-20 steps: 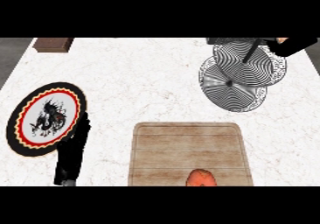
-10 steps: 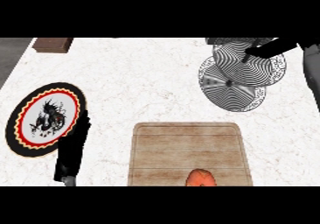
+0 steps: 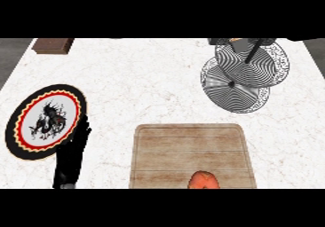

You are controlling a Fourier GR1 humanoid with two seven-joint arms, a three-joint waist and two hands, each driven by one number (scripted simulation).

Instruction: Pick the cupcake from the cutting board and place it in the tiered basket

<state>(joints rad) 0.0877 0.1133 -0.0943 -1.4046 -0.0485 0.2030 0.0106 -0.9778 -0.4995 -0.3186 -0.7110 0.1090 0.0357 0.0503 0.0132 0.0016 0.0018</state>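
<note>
A kitchen, seen from my remote station looking steeply down: the white, grey-veined marble counter (image 3: 145, 71) I work over fills the view. A wooden cutting board (image 3: 191, 146) lies on it at the near side, with a cupcake (image 3: 204, 181) on the board's near edge. A round decorated plate (image 3: 45, 119), black-rimmed with a red and yellow border and a dark dragon-like figure, sits to the left. A tiered basket (image 3: 240, 84) of black-and-white wirework stands at the far right, and a small brown wooden box (image 3: 52, 44) at the far left corner.
</note>
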